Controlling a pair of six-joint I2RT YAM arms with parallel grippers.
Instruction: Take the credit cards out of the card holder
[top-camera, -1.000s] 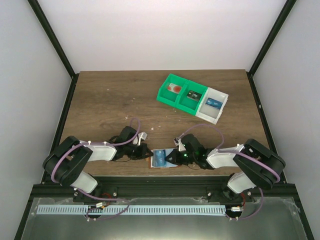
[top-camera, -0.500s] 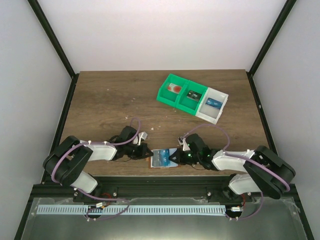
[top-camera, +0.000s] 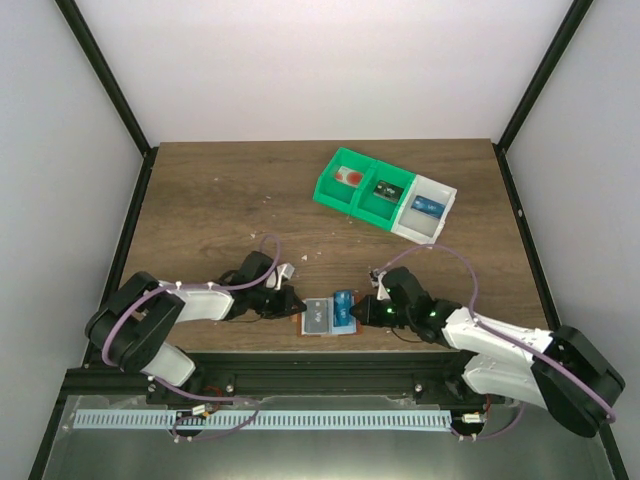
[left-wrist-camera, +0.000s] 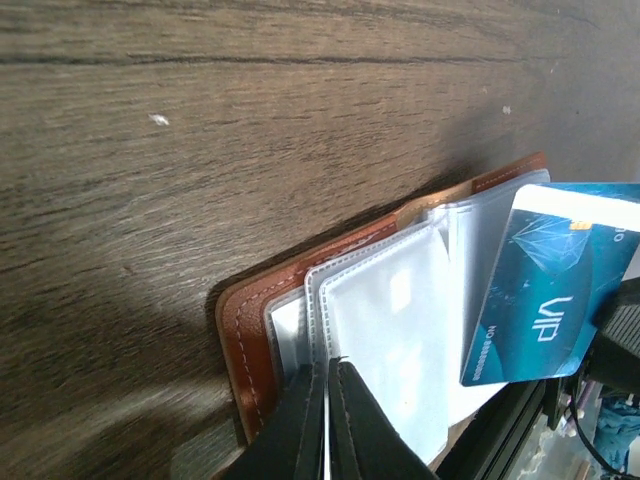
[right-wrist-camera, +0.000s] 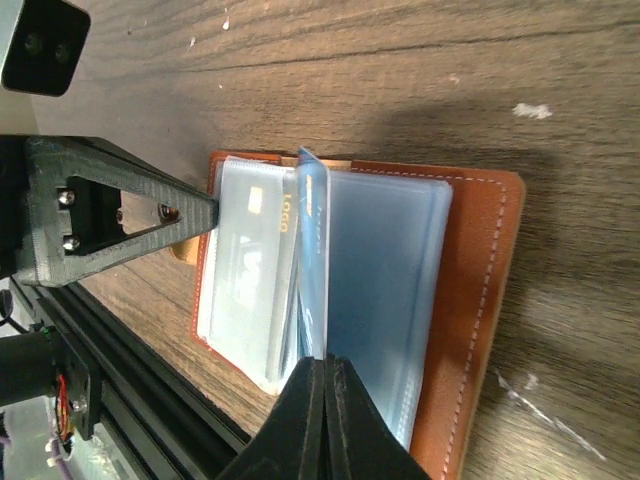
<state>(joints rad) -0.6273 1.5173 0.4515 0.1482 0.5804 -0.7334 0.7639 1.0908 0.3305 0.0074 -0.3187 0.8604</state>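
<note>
Right wrist: your right gripper (right-wrist-camera: 325, 368) grips the blue VIP card (left-wrist-camera: 545, 290) tight; left gripper (left-wrist-camera: 328, 368) pinches the card holder (left-wrist-camera: 243, 340).

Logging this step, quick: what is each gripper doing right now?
Left gripper: shut, tips on the card holder.
Right gripper: shut on the blue card.

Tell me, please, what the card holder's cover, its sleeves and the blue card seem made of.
The card holder cover looks like matte brown leather or imitation, given its stitched edge. The sleeves look like thin, shiny translucent plastic. The blue card is probably stiff glossy plastic.
</note>
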